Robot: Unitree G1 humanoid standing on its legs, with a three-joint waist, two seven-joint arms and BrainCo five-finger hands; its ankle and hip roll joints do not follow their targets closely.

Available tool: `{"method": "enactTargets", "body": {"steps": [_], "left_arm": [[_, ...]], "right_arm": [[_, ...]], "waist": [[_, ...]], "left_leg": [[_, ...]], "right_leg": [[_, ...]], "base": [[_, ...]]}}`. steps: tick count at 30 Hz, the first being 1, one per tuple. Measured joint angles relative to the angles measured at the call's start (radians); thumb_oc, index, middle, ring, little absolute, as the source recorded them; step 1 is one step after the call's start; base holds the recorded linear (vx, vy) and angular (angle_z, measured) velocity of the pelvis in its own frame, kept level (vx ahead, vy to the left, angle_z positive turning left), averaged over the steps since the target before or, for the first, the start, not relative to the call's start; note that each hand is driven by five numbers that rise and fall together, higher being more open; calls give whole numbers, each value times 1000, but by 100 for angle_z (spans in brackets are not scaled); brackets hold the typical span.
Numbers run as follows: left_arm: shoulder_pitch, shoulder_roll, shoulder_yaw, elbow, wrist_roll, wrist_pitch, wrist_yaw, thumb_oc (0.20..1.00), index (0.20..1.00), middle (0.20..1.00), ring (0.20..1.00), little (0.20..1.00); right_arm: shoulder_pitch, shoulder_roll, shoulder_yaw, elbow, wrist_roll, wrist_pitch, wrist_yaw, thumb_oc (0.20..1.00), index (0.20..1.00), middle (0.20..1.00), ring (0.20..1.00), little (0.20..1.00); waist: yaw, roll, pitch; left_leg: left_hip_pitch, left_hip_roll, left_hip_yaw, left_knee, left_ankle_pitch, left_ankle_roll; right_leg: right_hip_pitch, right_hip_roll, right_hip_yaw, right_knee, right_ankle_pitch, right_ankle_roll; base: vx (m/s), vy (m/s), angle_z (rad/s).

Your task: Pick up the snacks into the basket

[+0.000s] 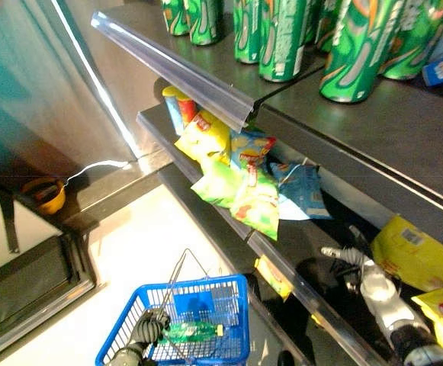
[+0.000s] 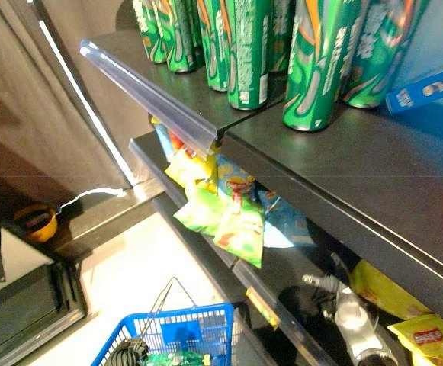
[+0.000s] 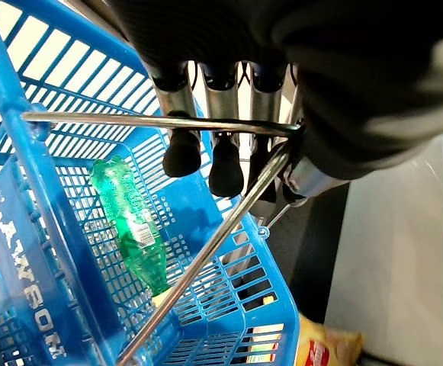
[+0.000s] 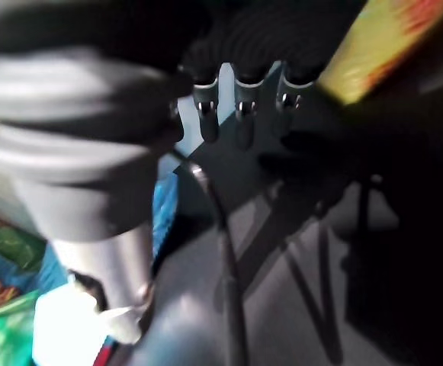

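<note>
Barely begun, by the look of things: inside the blue plastic mesh basket [image 1: 206, 324] lies only a green plastic bottle [image 3: 132, 226], and no snack bag yet. Still waiting on the middle dark shelf [image 1: 297, 236]: a cluster of yellow, green and blue foil snack bags [image 1: 240, 179] hanging over its front edge, plus yellow crinkled bags [image 1: 415, 255] further along to the right. Up on the top shelf, a row of tall green cans [image 1: 282, 34], none of them part of the job.

Left hand [image 1: 151, 328] low at the basket's near rim, fingers [image 3: 181, 156] curled over the thin metal wire handle [image 3: 152, 120] and carrying the basket by it. Right hand [image 1: 351, 258] reaching deep into the middle shelf, between the hanging cluster and the yellow bags, fingers [image 4: 240, 126] stretched out straight and clasping nothing, close to a yellow bag but not touching. Likely next: closing on 1 of those yellow bags.
</note>
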Motion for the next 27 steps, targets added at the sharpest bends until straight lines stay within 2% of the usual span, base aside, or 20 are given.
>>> {"method": "enactTargets", "body": {"steps": [5, 10, 18, 20, 22, 27], "left_arm": [[-13, 12, -12, 2, -2, 1, 2, 200, 200, 200, 200, 200], [-8, 37, -15, -1, -2, 0, -6, 200, 200, 200, 200, 200], [3, 66, -9, -3, -2, 0, -25, 200, 200, 200, 200, 200], [8, 65, -2, -4, 3, 0, -26, 200, 200, 200, 200, 200], [34, 65, 19, -4, 7, 3, -26, 200, 200, 200, 200, 200], [42, 63, 46, -4, 17, 4, -26, 200, 200, 200, 200, 200]], "right_arm": [[56, -1, -54, -1, 8, 1, -44, 1000, 1000, 1000, 1000, 1000], [76, -36, -82, 54, 27, 6, -45, 1000, 1000, 1000, 1000, 1000], [114, -55, -135, 93, 59, 12, -31, 1000, 1000, 1000, 1000, 1000], [155, -46, -139, 46, 67, 15, -24, 1000, 1000, 1000, 1000, 1000], [212, 1, -152, -42, 73, 14, -9, 1000, 1000, 1000, 1000, 1000], [296, 38, -153, -149, 76, 11, 26, 1000, 1000, 1000, 1000, 1000]], "waist": [[-3, 3, 2], [-1, -7, 1], [-9, -56, -5], [-13, -70, -7], [-26, -89, -11], [-33, -110, -23]], "left_leg": [[-2, 0, -57, 0, 5, -5], [33, -6, -62, -16, 4, -5], [68, -5, -30, -34, 3, -3], [70, -4, -22, -38, 3, -3], [95, 0, -7, -55, 3, -3], [101, 1, 18, -60, 0, -1]], "right_leg": [[26, 0, -39, 15, -27, -3], [58, -3, -35, 14, -35, 0], [69, -1, -6, 10, -37, 4], [69, 0, 0, 2, -33, 2], [89, 3, 15, -21, -24, 3], [103, 11, 38, -69, 3, 8]], "base": [[47, -30, 35], [30, 4, 8], [-3, 31, -11], [4, 25, -12], [10, 25, -19], [-2, 18, -15]]}}
